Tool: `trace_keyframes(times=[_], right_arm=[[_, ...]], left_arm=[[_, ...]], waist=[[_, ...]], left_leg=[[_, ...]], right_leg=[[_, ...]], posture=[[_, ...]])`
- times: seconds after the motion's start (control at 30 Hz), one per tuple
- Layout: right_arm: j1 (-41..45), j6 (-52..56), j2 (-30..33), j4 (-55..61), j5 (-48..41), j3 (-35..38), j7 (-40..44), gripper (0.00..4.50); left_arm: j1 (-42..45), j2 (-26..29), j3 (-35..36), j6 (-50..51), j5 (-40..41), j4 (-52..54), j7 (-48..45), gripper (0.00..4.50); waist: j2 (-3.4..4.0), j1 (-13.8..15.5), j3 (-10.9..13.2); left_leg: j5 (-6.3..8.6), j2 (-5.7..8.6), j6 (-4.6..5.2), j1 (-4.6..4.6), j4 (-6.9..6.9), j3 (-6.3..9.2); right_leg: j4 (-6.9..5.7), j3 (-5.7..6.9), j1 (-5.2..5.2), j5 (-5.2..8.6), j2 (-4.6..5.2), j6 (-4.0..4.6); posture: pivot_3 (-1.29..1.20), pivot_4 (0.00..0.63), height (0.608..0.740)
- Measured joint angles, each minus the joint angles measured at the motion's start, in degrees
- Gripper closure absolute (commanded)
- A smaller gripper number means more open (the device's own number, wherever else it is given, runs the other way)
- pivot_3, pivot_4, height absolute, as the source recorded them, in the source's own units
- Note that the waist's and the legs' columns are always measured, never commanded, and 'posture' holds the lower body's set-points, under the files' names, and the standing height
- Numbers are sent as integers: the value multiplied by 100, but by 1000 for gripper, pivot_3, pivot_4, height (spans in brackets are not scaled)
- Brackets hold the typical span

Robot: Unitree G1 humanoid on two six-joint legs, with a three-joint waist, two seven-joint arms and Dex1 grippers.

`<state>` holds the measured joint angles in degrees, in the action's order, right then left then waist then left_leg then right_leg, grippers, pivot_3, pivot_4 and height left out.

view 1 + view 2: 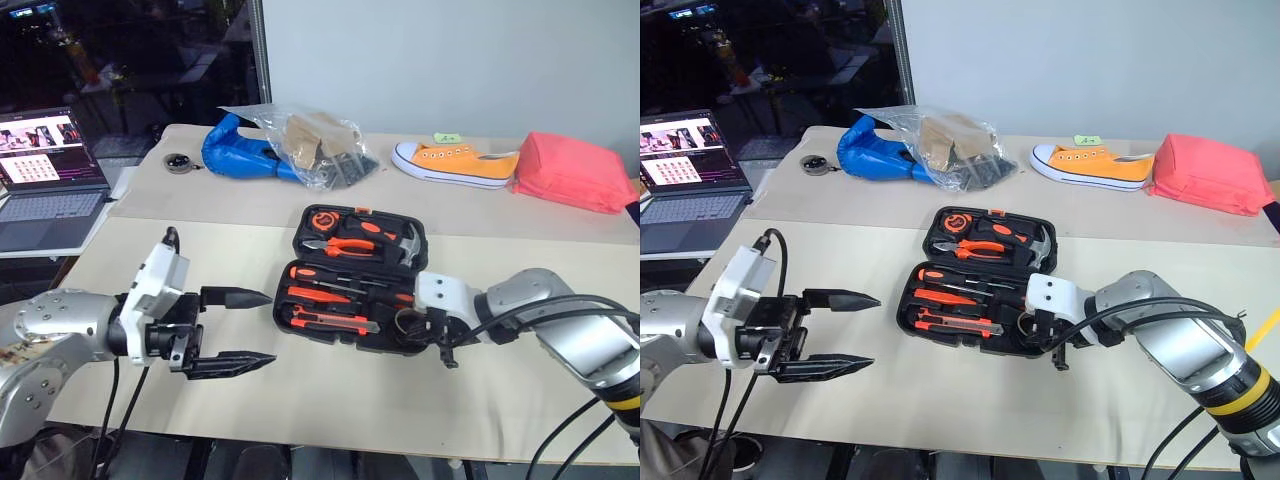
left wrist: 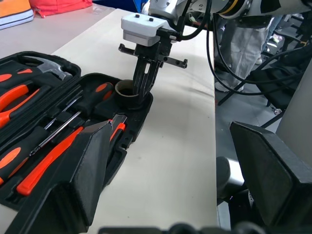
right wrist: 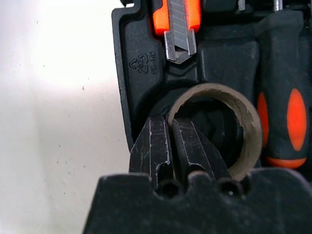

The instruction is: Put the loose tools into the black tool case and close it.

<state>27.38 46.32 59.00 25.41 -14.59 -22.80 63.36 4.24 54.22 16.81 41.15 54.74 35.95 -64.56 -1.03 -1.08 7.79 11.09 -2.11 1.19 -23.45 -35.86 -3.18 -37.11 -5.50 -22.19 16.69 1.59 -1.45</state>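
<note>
The black tool case (image 1: pixel 355 280) lies open on the counter (image 1: pixel 330 390), screwdrivers (image 1: pixel 335 300) and utility knife (image 1: pixel 335 322) already seated. The right claw (image 3: pixel 170 146) pinches a cardboard ring's (image 3: pixel 251 126) wall (tape core, probably); seat it flat before closing. The left claw (image 1: pixel 232 330) hangs spread beside it.

The open case (image 1: pixel 352 322) lies mid-frame on the table (image 1: pixel 330 400), tools in its recesses. Behind it, left to right: bag (image 1: pixel 240 150), shoe (image 1: pixel 455 163), pouch (image 1: pixel 575 170). A laptop (image 1: pixel 45 180) sits far left. A ring, perhaps tape (image 3: pixel 219 126), stands in the case's right end.
</note>
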Motion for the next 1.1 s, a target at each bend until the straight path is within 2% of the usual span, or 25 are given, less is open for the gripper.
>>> trace_keyframes(times=[0.37, 0.43, 0.5, 0.53, 0.6, 0.63, 0.7, 0.83, 0.97, 1.1], right_arm=[[63, 242, -11, 199, 73, -190, 224, 4465], [86, 210, -70, 150, 151, -256, 235, 3762], [110, 120, -86, 102, 218, -246, 238, 3249], [102, 45, -89, 92, 244, -233, 238, 2778], [86, 28, -111, 96, 212, -175, 242, 2218], [71, 32, -112, 119, 164, -99, 253, 2218], [-1, 88, -96, 188, -29, 122, 295, 2218], [-357, 418, -250, 545, -857, 1328, 212, 2218], [-209, 1066, -1291, 514, -1262, 2702, -1008, 2218], [461, 2210, -1649, -83, -1008, 3005, -2282, 2218]], left_arm=[[17, -81, -177, -154, -141, -1, 152, 383], [41, -110, -224, -179, -156, -2, 189, 383], [55, -127, -254, -208, -181, -4, 219, 383], [103, -155, -282, -212, -180, -33, 260, 383], [176, -194, -299, -212, -177, -95, 317, 383], [204, -213, -310, -209, -175, -141, 358, 383], [268, -264, -334, -176, -170, -234, 459, 383], [712, -784, -435, -101, -306, -653, 1230, 383], [2057, -1432, -938, 771, -798, -1513, 2901, 383], [3352, -2054, -1435, 1543, -1209, -2839, 3683, 383]], waist=[[0, 17, 0], [0, 17, 0], [0, 17, 0], [0, 18, 0], [0, 25, 0], [0, 28, 0], [0, 34, 0], [-5, 44, 2], [-15, 39, 1], [-13, 27, 0]], left_leg=[[1, -3, 0, -4, 1, 0], [1, -3, 0, -3, 1, 0], [1, -3, 0, -2, 1, 1], [1, -3, 0, -2, 0, 1], [1, -3, 0, -4, 0, 2], [1, -2, 0, -4, 0, 2], [1, -1, 0, -6, 0, 3], [0, 1, 1, -8, -6, 11], [-7, 11, 4, -1, -19, 26], [-20, 24, 4, -2, -18, 24]], right_leg=[[-1, 2, -3, 1, -2, 3], [-1, 2, -3, 1, -3, 3], [-2, 2, -2, 1, -4, 3], [-2, 2, -2, 1, -4, 3], [-2, 4, -3, 1, -5, 3], [-2, 4, -3, 1, -5, 3], [-2, 4, -3, 1, -4, 3], [-4, 6, 5, -2, -5, -1], [-9, 2, 16, -24, -16, -9], [-10, -4, 8, -34, -15, -12]], posture=[[0, 150, 740], [0, 150, 740], [0, 150, 740], [0, 150, 740], [0, 150, 740], [0, 150, 740], [0, 150, 740], [0, 150, 740], [0, 150, 740], [0, 150, 740]])
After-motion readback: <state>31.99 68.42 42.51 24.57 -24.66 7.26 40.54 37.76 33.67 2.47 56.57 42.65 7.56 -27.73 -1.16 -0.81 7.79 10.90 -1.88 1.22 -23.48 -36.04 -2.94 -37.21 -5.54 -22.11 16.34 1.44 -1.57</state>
